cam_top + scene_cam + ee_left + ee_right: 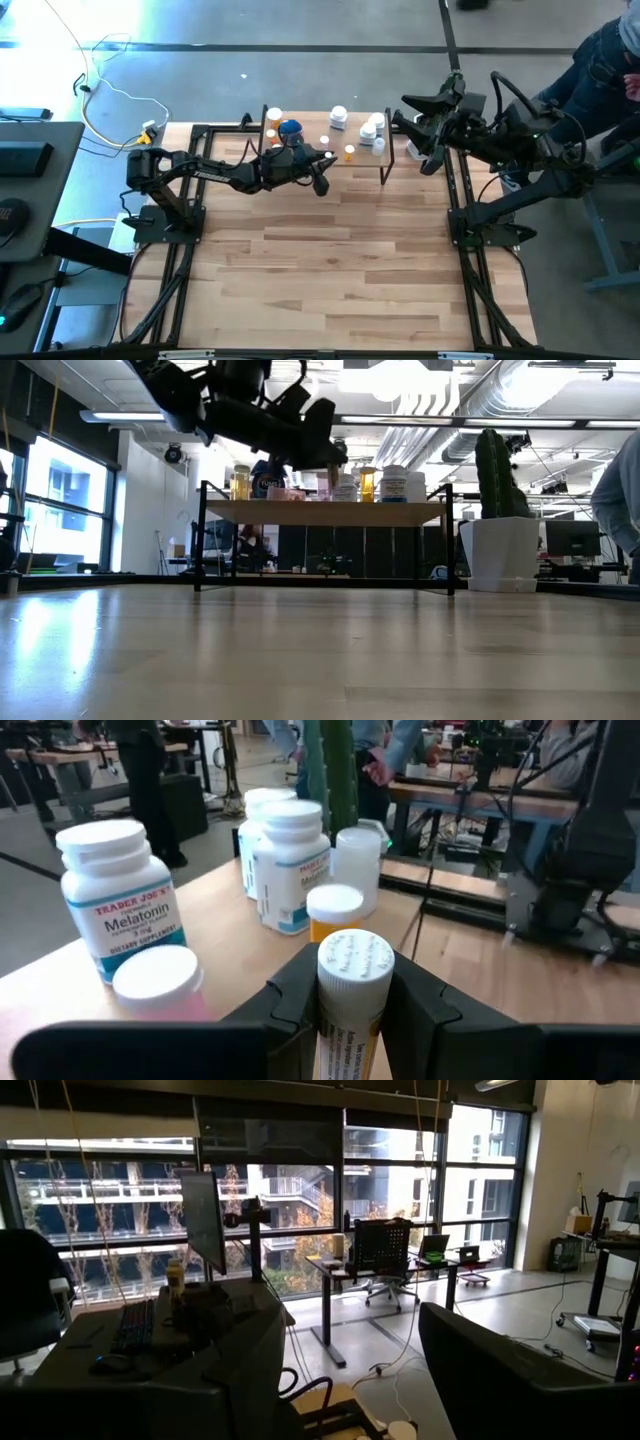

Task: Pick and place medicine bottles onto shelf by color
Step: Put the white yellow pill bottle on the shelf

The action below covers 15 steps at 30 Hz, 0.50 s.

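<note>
Worktop [330, 270] carrying the shelf [360, 160] at its far edge, right gripper [425, 125] waiting right of shelf with jaws spread, left gripper [322, 172] hovering at shelf's near edge, jaws pinching an orange bottle [350, 995], more bottles [290, 865] standing on shelf.

Bright window glare, backlit foreground.

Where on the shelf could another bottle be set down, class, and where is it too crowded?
Bare board shows on the shelf between the blue-lidded jar and the white bottles. The right end by those bottles is crowded. The left gripper, holding an orange bottle, hangs at the front edge.
</note>
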Available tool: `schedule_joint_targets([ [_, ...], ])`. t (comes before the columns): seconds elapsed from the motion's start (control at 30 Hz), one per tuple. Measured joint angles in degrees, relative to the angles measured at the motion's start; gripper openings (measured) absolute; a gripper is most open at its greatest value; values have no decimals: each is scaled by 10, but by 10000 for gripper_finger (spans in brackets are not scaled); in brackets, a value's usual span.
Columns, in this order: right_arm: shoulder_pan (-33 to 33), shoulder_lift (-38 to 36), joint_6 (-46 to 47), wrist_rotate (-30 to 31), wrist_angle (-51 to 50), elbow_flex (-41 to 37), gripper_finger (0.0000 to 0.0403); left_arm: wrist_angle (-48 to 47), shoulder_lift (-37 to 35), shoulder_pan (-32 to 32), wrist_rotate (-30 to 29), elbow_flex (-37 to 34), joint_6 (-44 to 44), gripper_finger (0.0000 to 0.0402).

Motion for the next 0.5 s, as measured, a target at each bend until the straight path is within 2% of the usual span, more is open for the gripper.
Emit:
schedule_joint_targets([
  [0.5, 0, 0, 0, 0, -8, 0, 223, -10, 20, 38, 34, 13, 15, 72],
])
